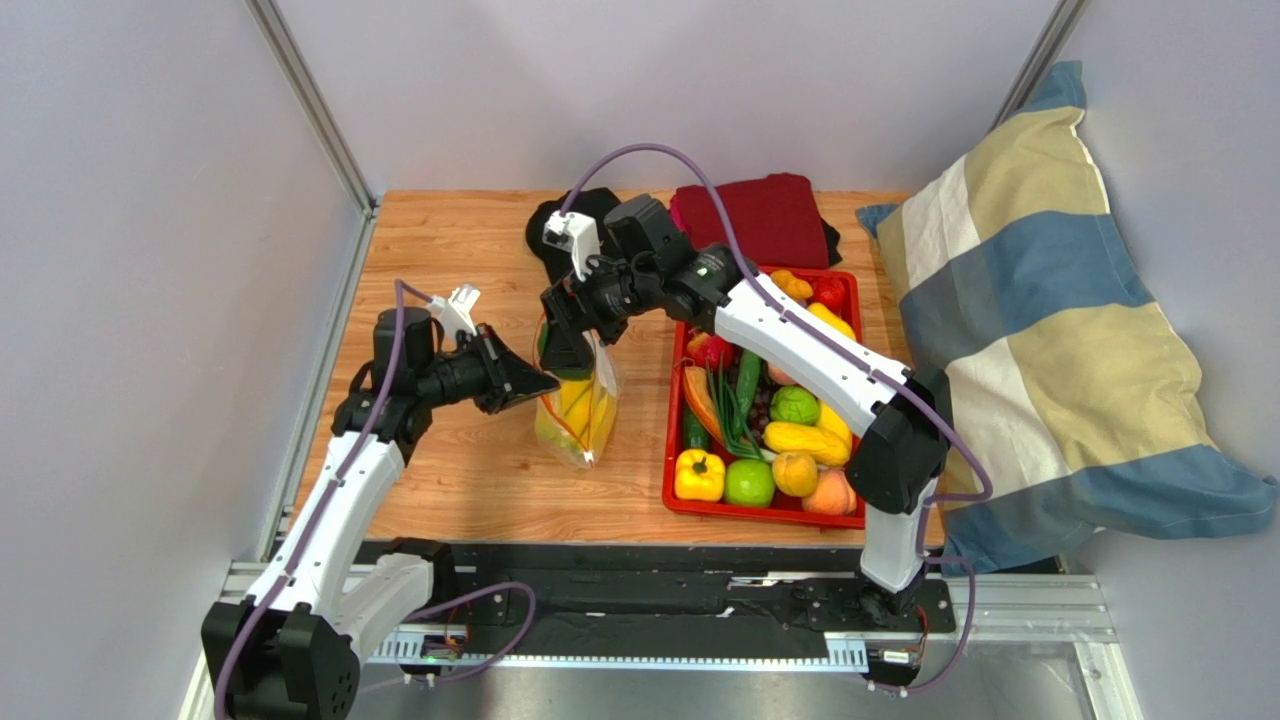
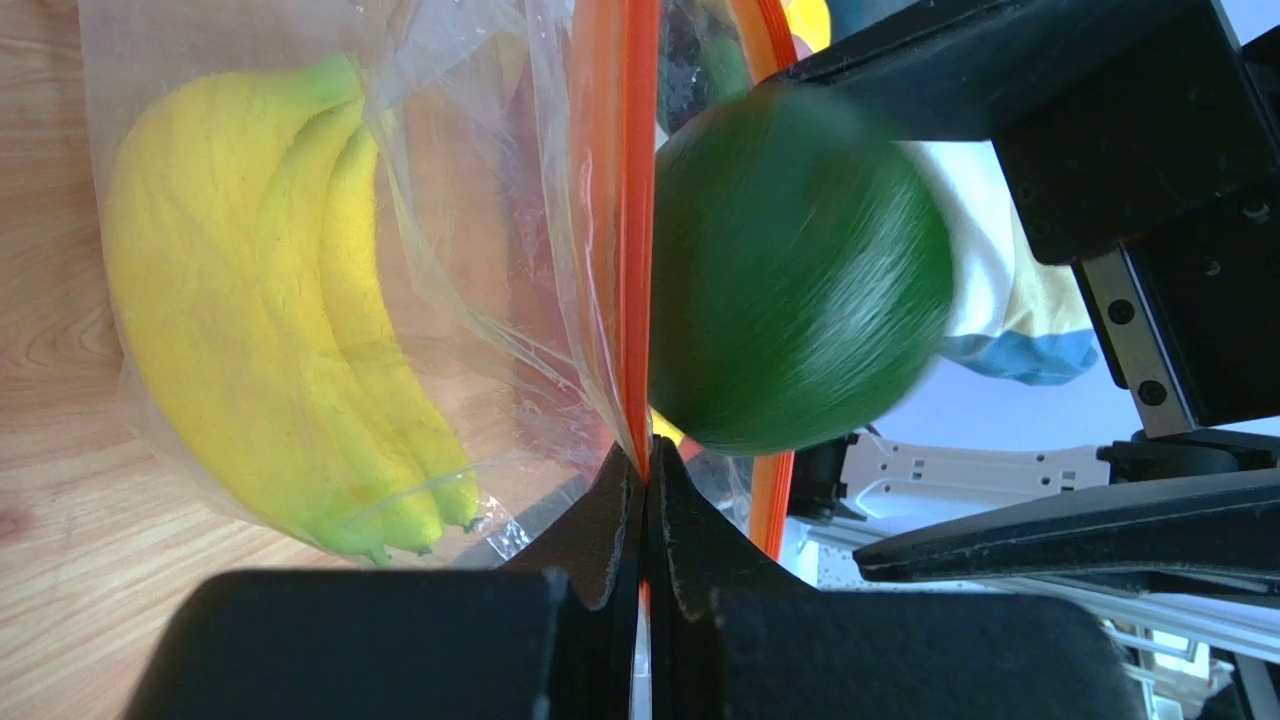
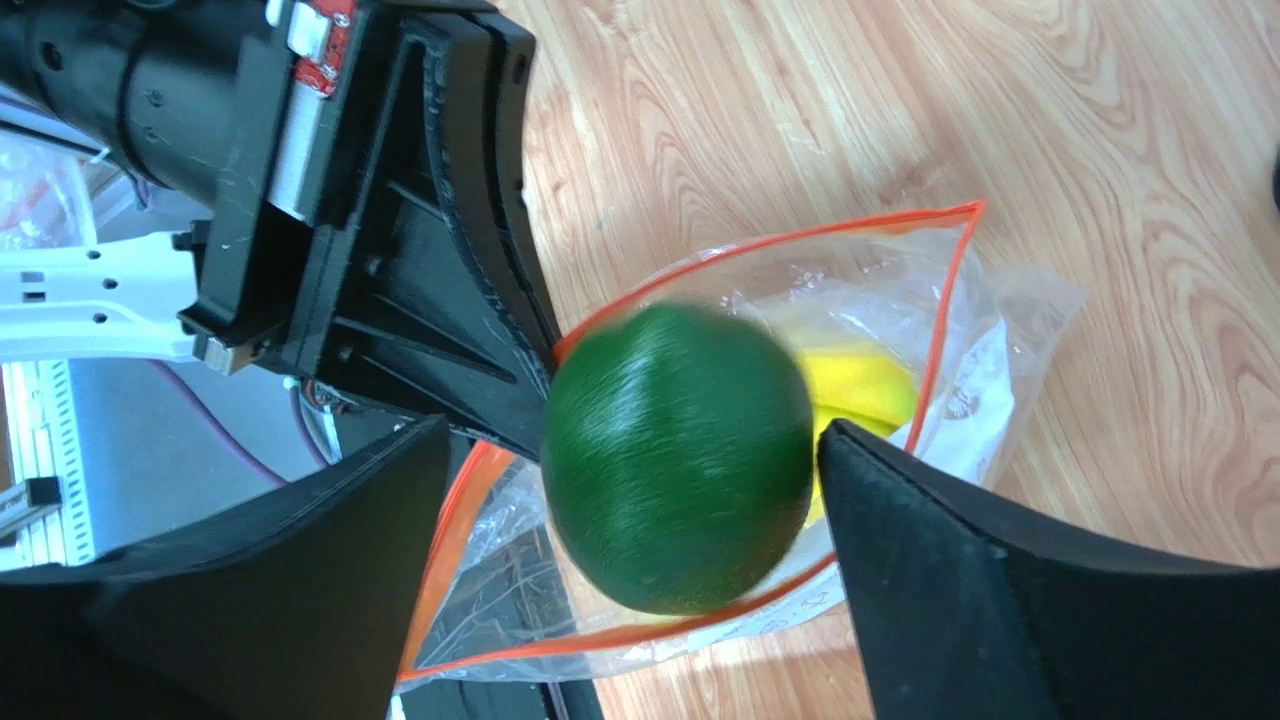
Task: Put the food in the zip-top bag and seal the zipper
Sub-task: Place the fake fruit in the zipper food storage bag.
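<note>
Wooden bench [image 1: 451, 450], grey walls [image 1: 150, 225]. So the left pincer [image 2: 646, 480] is pinched tight on the zipper [image 2: 639, 225] of the bag [image 1: 579, 413], banana [image 2: 256, 300] inside. Meanwhile the right pincer [image 3: 631, 495] is spread wide, with a blurry green fruit [image 3: 676, 450] between its fingers over the mouth. At the bag's 3 o'clock sits the tray [image 1: 672, 450]; bare wood at 6.

Robot lab cell: grey panel walls [image 1: 150, 225], aluminium frame post [image 1: 308, 98], wooden bench [image 1: 466, 465].
</note>
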